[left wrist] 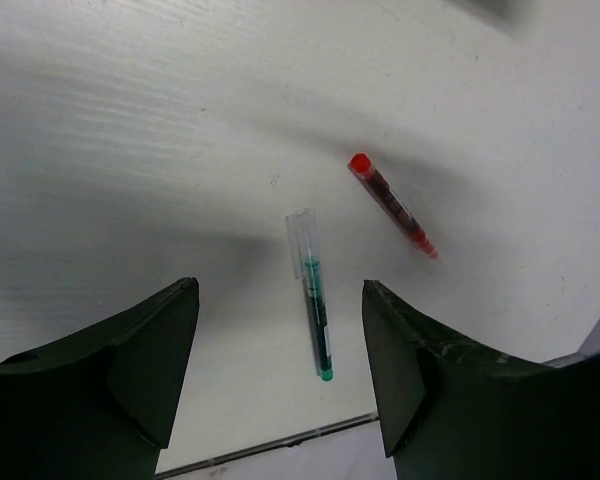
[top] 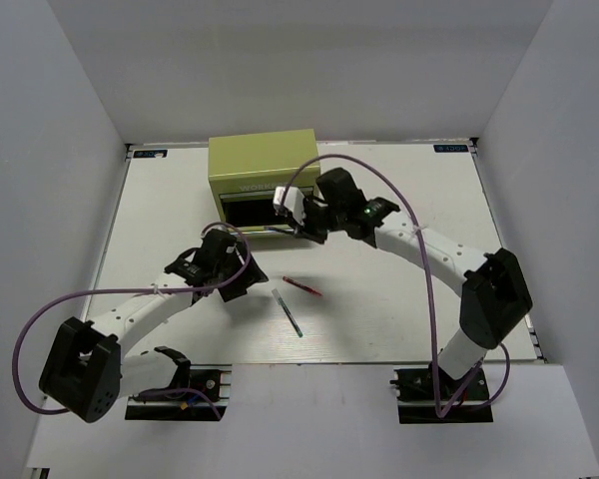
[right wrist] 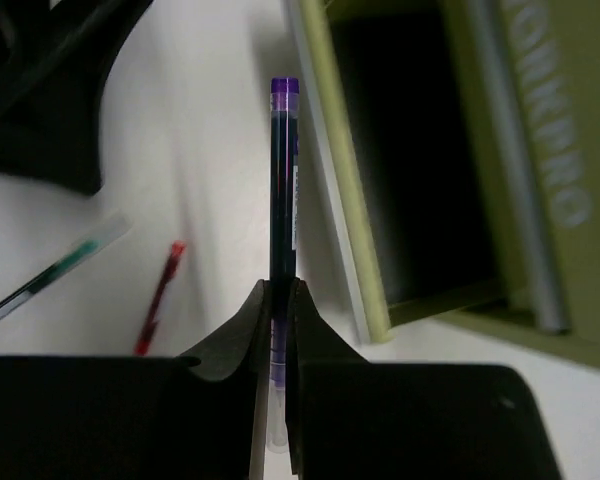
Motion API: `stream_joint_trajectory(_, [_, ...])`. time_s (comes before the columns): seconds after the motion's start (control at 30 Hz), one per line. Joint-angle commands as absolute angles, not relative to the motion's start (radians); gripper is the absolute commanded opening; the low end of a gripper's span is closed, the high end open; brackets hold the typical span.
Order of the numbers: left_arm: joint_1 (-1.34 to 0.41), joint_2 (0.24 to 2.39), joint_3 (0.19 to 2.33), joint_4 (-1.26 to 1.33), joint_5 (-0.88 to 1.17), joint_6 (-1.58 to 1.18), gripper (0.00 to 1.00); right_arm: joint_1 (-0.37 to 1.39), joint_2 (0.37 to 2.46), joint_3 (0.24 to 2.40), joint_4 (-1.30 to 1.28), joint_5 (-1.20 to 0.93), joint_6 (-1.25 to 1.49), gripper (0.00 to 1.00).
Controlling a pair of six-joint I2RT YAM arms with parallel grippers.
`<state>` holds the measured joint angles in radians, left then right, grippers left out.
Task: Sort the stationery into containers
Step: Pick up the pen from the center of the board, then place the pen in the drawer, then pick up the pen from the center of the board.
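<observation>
The olive-green tool chest (top: pixel 263 160) stands at the back of the table with a lower drawer (right wrist: pixel 420 170) pulled open, dark inside. My right gripper (right wrist: pixel 278 300) is shut on a dark pen with a purple end (right wrist: pixel 283 170), held just beside the open drawer's edge; it shows by the chest front in the top view (top: pixel 298 222). A red pen (top: pixel 303 287) and a white-green pen (top: pixel 289 313) lie on the table. My left gripper (left wrist: pixel 280 350) is open above the white-green pen (left wrist: pixel 313 300), with the red pen (left wrist: pixel 392 204) beyond. No highlighters are in view.
The left arm's wrist (top: pixel 215 261) sits left of the two loose pens. The right arm (top: pixel 434 254) arches over the table's right half. White walls enclose the table (top: pixel 419 190) on three sides.
</observation>
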<state>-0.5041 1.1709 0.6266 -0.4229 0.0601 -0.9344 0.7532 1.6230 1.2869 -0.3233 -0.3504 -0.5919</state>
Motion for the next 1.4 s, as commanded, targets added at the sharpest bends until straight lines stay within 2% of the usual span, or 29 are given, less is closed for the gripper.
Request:
stream_joint_trajectory(0.0, [-0.515, 1.184, 0.69, -0.448, 0.086, -1.021, 0.76, 0.747, 1.726, 1.426, -0.357, -0.356, -0.71, 0.01])
stream_joint_trajectory(0.13, [-0.525, 1.236, 0.736, -0.515, 0.104, -1.115, 0.76, 0.745, 1.891, 1.657, -0.385, -0.344, -0.741, 0.04])
stream_joint_trajectory(0.27, [-0.534, 1.281, 0.762, -0.558, 0.114, -1.178, 0.76, 0.745, 2.008, 1.779, -0.416, -0.315, -0.758, 0.09])
stream_joint_trajectory(0.33, [-0.543, 1.29, 0.784, -0.595, 0.114, -1.201, 0.76, 0.744, 2.062, 1.818, -0.416, -0.301, -0.762, 0.2])
stream_joint_trajectory(0.37, [-0.543, 1.299, 0.784, -0.595, 0.104, -1.201, 0.76, 0.744, 2.069, 1.833, -0.417, -0.279, -0.762, 0.31])
stream_joint_trajectory(0.4, [-0.554, 1.31, 0.793, -0.61, 0.094, -1.201, 0.76, 0.742, 2.085, 1.838, -0.416, -0.275, -0.764, 0.38])
stream_joint_trajectory(0.5, [-0.565, 1.324, 0.804, -0.621, 0.094, -1.201, 0.76, 0.738, 2.073, 1.829, -0.419, -0.282, -0.747, 0.42])
stream_joint_trajectory(0.7, [-0.626, 1.411, 0.848, -0.557, 0.042, -1.21, 0.76, 0.697, 1.961, 1.758, -0.425, -0.371, -0.647, 0.41])
stream_joint_trajectory(1.07, [-0.788, 1.716, 1.127, -0.885, -0.038, -1.282, 0.74, 0.528, 1.743, 1.517, -0.314, -0.376, -0.399, 0.41])
stream_joint_trajectory(1.37, [-0.884, 1.741, 1.16, -0.966, -0.095, -1.348, 0.69, 0.439, 1.617, 1.306, -0.247, -0.423, -0.356, 0.41])
